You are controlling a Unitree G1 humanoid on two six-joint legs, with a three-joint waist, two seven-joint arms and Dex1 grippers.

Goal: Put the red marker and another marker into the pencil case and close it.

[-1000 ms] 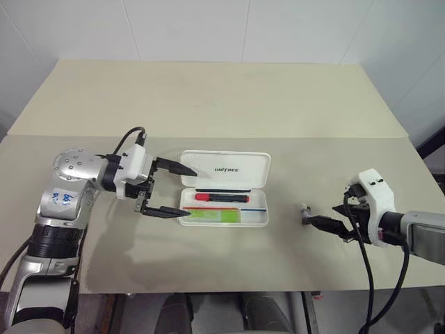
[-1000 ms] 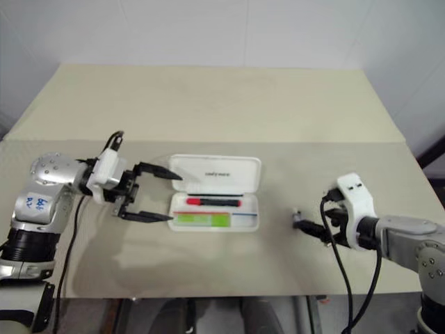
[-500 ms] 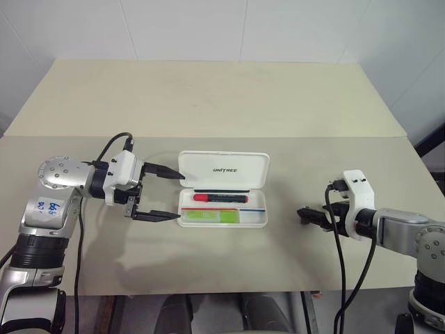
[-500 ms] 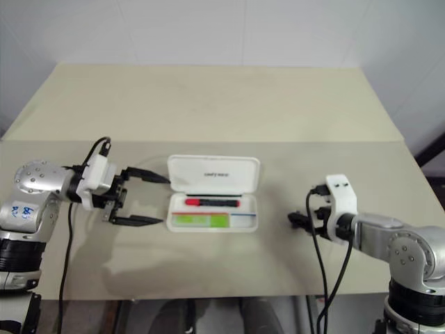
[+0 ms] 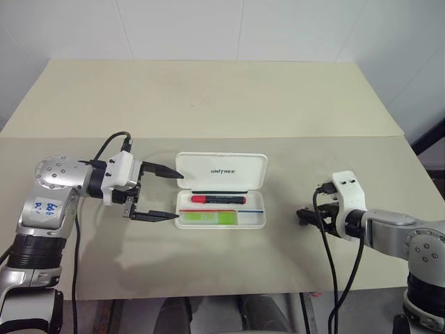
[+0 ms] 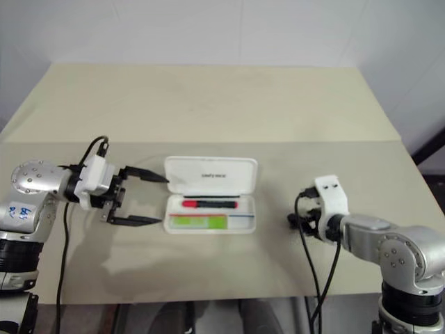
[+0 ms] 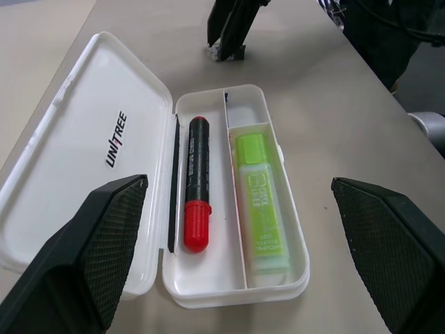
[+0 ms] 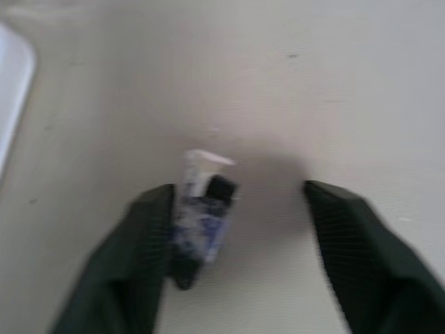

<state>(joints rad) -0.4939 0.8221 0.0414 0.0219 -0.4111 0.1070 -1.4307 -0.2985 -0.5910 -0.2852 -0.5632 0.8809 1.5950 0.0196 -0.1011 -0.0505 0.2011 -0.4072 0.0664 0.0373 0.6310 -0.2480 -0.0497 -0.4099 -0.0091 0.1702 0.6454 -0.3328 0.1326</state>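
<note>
The white pencil case (image 5: 259,221) lies open, its lid (image 7: 83,167) folded back flat on the table. The red marker (image 7: 197,198) rests in the compartment beside the hinge. A light green marker (image 7: 261,202) fills the other compartment. My left gripper (image 5: 179,196) is open just off the case's left end, with its fingers pointing at the case and nothing between them. My right gripper (image 8: 238,189) hovers low over the table, right of the case. Its fingers straddle a small stubby dark object with a white tip (image 8: 201,209), which leans against one finger (image 8: 149,229) while the other stands well clear.
The beige table (image 5: 222,104) stretches far behind the case, with a seam running across it. White walls close in behind and on the right. The table's front edge runs just below both arms.
My right gripper has moved left, and its fingers, narrower than before, now straddle the small stubby object. The left gripper has drawn back slightly to the left, and the case stays as it was.
</note>
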